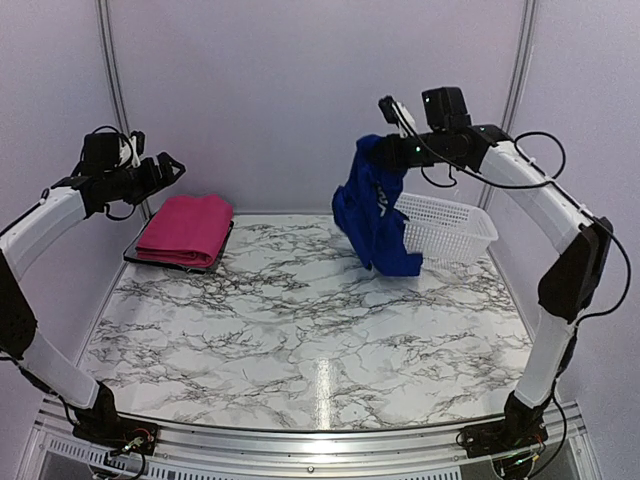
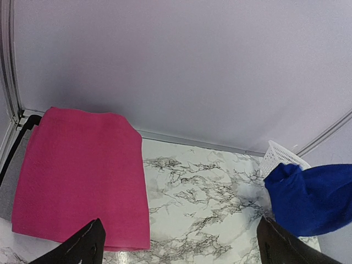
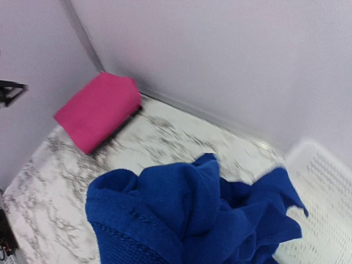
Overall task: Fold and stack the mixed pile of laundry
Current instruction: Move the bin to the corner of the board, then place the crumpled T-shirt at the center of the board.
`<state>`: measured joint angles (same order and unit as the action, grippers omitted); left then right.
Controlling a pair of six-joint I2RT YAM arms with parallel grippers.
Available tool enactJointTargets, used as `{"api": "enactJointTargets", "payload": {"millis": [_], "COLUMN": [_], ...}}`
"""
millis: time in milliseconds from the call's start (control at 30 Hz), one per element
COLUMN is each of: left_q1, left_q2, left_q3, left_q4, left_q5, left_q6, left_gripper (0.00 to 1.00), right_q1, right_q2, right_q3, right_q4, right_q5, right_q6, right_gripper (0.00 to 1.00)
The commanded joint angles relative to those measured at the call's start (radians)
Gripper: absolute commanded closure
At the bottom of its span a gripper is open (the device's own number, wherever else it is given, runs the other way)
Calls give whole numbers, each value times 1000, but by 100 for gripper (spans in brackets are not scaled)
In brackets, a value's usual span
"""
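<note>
The right gripper [image 1: 390,150] is raised high and clamps the top of the blue garment [image 1: 375,215]. The garment hangs straight down from it in a crumpled bunch. Its lower end reaches the table [image 1: 300,330] or stops just short of it; I cannot tell which. In the right wrist view the blue folds fill the space directly under the hand and hide its fingers.

Just past the hanging cloth, on this gripper's outer side, stands the white mesh basket [image 1: 470,228], its near corner overlapped by the cloth.

The left gripper [image 1: 168,168] hovers raised too, its fingers [image 2: 82,247] spread wide with nothing between them. Below and a little ahead of it lies the pink garment [image 1: 185,228], folded into a neat rectangle on the dark grey tray [image 2: 6,187]. The tray's edge shows beside the garment, well apart from the right gripper.
</note>
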<state>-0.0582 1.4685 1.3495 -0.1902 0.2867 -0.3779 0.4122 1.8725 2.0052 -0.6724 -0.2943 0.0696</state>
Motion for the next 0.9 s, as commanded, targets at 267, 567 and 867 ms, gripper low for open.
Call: {"api": "enactJointTargets", "payload": {"millis": [267, 567, 867], "left_q1": [-3, -3, -3], "left_q2": [-45, -62, -38], "left_q3": [-20, -35, -17], "left_q4": [-3, -5, 1], "left_q5": [-15, -39, -40], "left_q6": [11, 21, 8], "left_gripper": [1, 1, 1], "right_q1": [134, 279, 333], "right_q2": [-152, -269, -289], "right_q3": [239, 184, 99], "right_q4": [43, 126, 239], "right_q5": [-67, -239, -272], "right_q6": [-11, 59, 146], "right_gripper": [100, 100, 100]}}
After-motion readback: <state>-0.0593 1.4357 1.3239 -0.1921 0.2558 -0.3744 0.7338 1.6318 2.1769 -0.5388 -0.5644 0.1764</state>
